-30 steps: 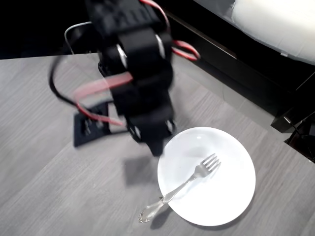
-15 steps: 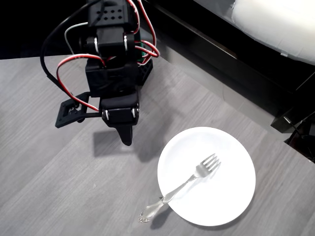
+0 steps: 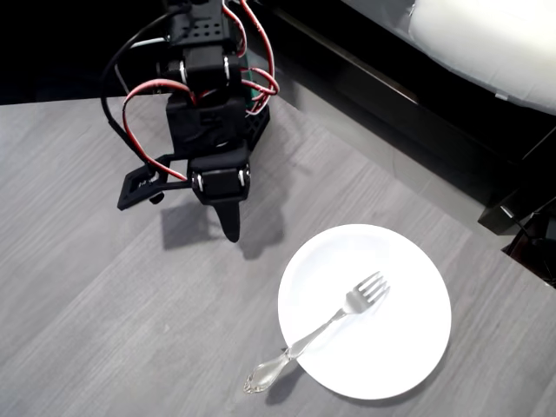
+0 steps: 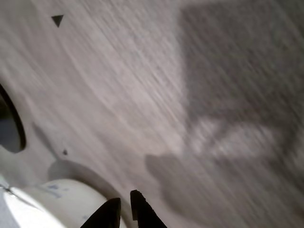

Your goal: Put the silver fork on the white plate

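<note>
- In the overhead view, the black arm (image 3: 208, 104) is seen folded back at the upper left of the grey wood-grain table (image 3: 104, 330), with red, black and white wires looped around its upper links
- The gripper (image 3: 229, 228) is pointed toward the bottom of the picture, its dark fingertips drawn together into one narrow tip; nothing is held, and it is kept well apart from the plate
- A flat black bracket-like part (image 3: 139, 187) is seen sticking out to the left of the wrist
- The white plate (image 3: 408, 347) is placed at the lower right of the table, to the lower right of the gripper
- The silver fork (image 3: 321, 330) is laid across the plate on a diagonal: its tines are pointed up and to the right near the plate's middle, while the long axis is run down to the left, so that the ornate handle end is carried over the rim and out over the table
- In the wrist view, which is blurred, the two dark fingers (image 4: 110, 216) are seen at the bottom edge, nearly touching, with only a thin gap between them and nothing gripped
- Beside them at the lower left, a pale rounded edge of the white plate (image 4: 57, 199) is shown against the grey table (image 4: 142, 71), on which the arm's shadow is cast at the right
</note>
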Tool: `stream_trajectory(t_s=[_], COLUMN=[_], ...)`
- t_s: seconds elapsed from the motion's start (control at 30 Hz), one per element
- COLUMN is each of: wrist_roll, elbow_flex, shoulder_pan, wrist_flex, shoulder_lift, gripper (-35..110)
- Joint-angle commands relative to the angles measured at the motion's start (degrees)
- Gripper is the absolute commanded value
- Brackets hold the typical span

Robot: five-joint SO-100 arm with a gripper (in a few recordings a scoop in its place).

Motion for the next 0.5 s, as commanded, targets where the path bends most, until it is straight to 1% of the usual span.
stream_trajectory(t_s=[0.0, 0.13, 0.33, 0.47], wrist_roll=[0.0, -0.44, 0.0, 0.0], elbow_flex=[0.7, 0.7, 0.7, 0.79], shoulder_pan=[0.62, 0.7, 6.24, 6.15], wrist_flex=[0.26, 2.29, 2.46, 2.46], shoulder_lift=[1.93, 1.93, 1.85, 1.85], gripper=[0, 0, 0, 0])
